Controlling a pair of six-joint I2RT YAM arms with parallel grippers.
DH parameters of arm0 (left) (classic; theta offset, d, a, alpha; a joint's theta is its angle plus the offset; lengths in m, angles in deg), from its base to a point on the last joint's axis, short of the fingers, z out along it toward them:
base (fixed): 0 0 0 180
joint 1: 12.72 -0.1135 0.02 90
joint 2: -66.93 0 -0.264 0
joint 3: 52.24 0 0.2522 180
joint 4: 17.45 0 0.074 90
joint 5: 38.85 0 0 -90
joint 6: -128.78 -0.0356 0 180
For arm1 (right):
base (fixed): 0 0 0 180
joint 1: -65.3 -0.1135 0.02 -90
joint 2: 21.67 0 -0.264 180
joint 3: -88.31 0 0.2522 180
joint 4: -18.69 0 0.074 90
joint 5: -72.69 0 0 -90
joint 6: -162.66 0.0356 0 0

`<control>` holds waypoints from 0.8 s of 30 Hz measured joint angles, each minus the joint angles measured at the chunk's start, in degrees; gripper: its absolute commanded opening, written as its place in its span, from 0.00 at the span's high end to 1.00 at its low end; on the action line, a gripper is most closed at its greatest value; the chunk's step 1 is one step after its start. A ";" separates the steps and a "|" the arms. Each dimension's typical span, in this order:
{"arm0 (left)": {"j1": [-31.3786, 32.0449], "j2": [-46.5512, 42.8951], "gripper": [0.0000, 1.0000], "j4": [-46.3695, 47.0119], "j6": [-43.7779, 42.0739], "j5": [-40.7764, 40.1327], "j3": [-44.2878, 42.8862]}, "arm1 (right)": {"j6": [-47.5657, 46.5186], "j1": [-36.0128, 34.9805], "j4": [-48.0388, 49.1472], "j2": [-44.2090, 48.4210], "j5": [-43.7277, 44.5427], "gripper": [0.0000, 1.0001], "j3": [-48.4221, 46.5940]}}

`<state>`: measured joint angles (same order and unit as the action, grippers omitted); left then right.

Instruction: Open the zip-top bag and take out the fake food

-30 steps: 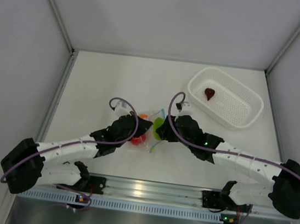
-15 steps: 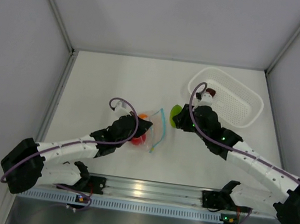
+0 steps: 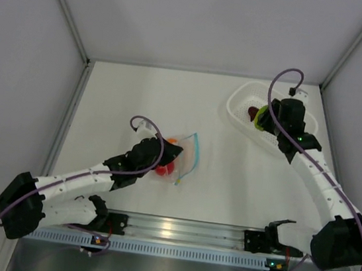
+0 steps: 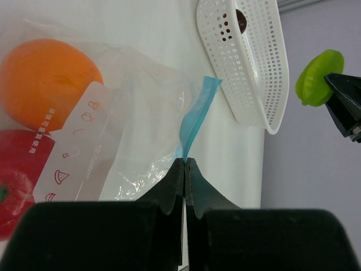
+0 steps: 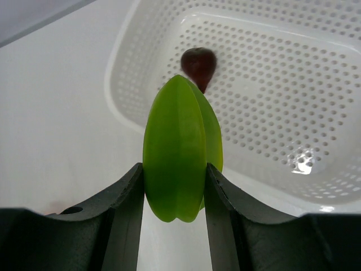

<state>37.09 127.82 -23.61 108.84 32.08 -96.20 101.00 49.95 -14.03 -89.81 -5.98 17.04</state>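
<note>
The clear zip-top bag (image 3: 181,159) lies mid-table with its blue-teal zip strip (image 4: 197,116) standing up. My left gripper (image 4: 185,161) is shut on the bag's edge at the strip. The orange ball (image 4: 48,90) and the red ball (image 4: 20,180) sit inside the bag. My right gripper (image 5: 175,169) is shut on the lime-green piece (image 5: 180,147) and holds it above the near rim of the white basket (image 3: 302,128). The maroon piece (image 5: 198,65) lies in the basket. The green piece also shows in the left wrist view (image 4: 317,76).
The white perforated basket (image 5: 271,84) stands at the back right, near the right wall. Grey enclosure walls (image 3: 34,36) ring the table on three sides. A metal rail (image 3: 175,231) runs along the near edge.
My right gripper has carried the lime-green piece from beside the bag, back and to the right, to above the basket. The left gripper has kept its hold on the bag.
</note>
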 measured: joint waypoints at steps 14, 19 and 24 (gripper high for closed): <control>0.00 -4.44 1.00 -6.43 -4.22 1.60 -3.69 | -3.78 15.54 -4.28 -17.90 -1.33 0.72 -8.09; 0.00 -4.63 1.00 -8.33 -5.99 2.54 -4.96 | -4.35 16.79 -4.52 -23.50 -1.18 0.53 -9.40; 0.00 -4.52 1.00 -9.75 -7.85 3.19 -7.32 | -4.92 16.79 -4.72 -25.18 -0.83 0.30 -9.42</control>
<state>37.09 123.29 -33.36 101.00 35.27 -103.52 96.08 66.74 -18.76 -114.99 -6.81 7.62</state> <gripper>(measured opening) 0.015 0.609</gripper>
